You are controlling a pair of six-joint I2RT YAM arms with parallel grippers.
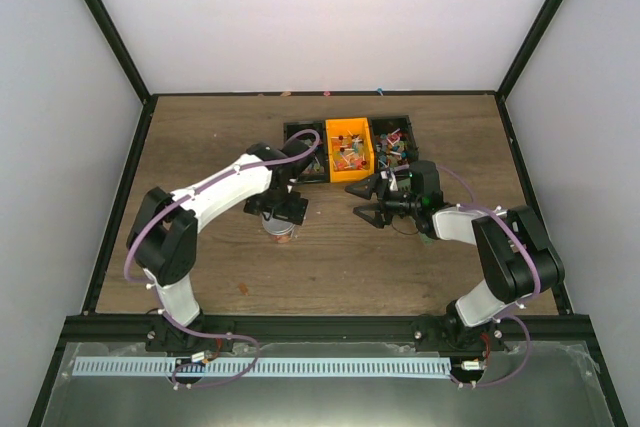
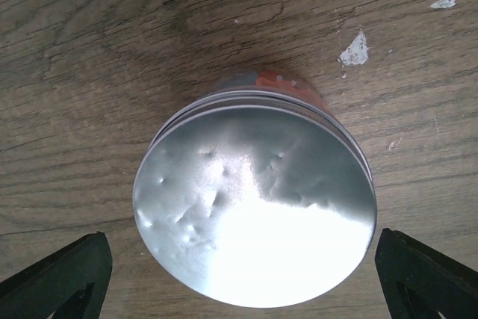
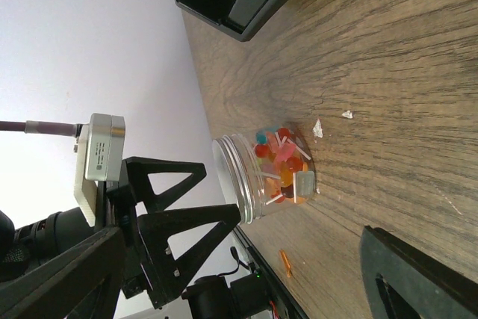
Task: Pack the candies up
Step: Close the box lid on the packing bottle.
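Lifting the left gripper (image 2: 239, 234) straight up off the capped jar (image 3: 258, 192) is judged the step in hand; the packing looks nearly finished. To do it well, the rise should be vertical. Both fingers (image 2: 67, 274) should be kept wide of the lid (image 2: 254, 207), with no sideways drift. A light jar on a bare tabletop (image 1: 200, 147) would likely slide or tip at a nudge.

Findings, by size:

- Tabletop: wood, filling the middle of the top view.
- Orange bin (image 1: 349, 124): upper centre of the top view, with loose candies (image 1: 350, 155) lying in it.
- Left gripper: released and spread wide. In its own wrist view the fingers sit in the two lower corners, clear of the lid on both sides and grasping nothing. The right wrist view shows a gap between it and the lid.
- Right gripper (image 1: 356, 200): right of centre in the top view, also spread and empty. It is apart from the jar and pointed toward it.
- Jar: clear, standing on the tabletop below and left of the bin in the top view.
- Lid: silver and seated on the jar. Whether it is tight cannot be told.
- Candies in the jar: mixed colours, visible through the wall in the right wrist view.
- Stray orange piece (image 3: 286, 259): on the tabletop near the jar, lower centre of the right wrist view. It may be a dropped sweet.
- White specks (image 2: 353, 48): upper right of the left wrist view.
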